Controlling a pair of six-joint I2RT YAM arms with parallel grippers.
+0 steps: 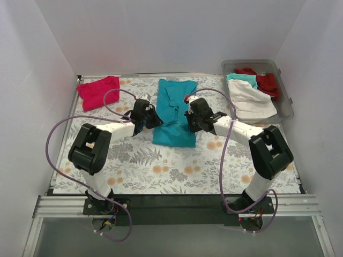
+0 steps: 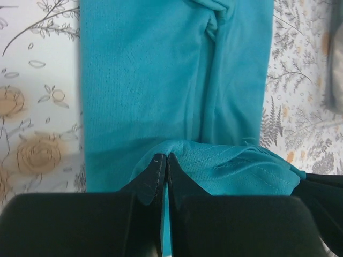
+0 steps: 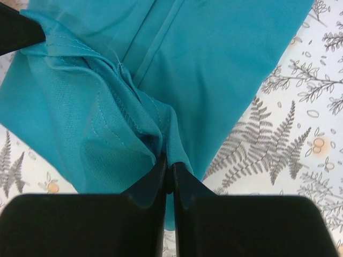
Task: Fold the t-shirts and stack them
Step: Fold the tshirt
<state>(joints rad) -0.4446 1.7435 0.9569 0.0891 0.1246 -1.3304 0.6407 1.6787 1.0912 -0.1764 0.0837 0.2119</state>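
Observation:
A teal t-shirt [image 1: 174, 110] lies as a long folded strip at the table's middle back. My left gripper [image 1: 149, 121] is shut on its near left hem, and the cloth [image 2: 161, 80] bunches over the closed fingertips [image 2: 156, 176]. My right gripper [image 1: 188, 122] is shut on the near right hem, and the cloth [image 3: 214, 64] is pinched and lifted there. A magenta-pink t-shirt [image 1: 98, 91] lies folded at the back left. White [image 1: 252, 101], teal [image 1: 241, 77] and red [image 1: 267, 81] shirts lie in a bin.
A clear plastic bin [image 1: 286, 101] stands at the back right. The floral tablecloth [image 1: 177, 168] covers the table. White walls close in the back and both sides. Purple cables loop beside each arm.

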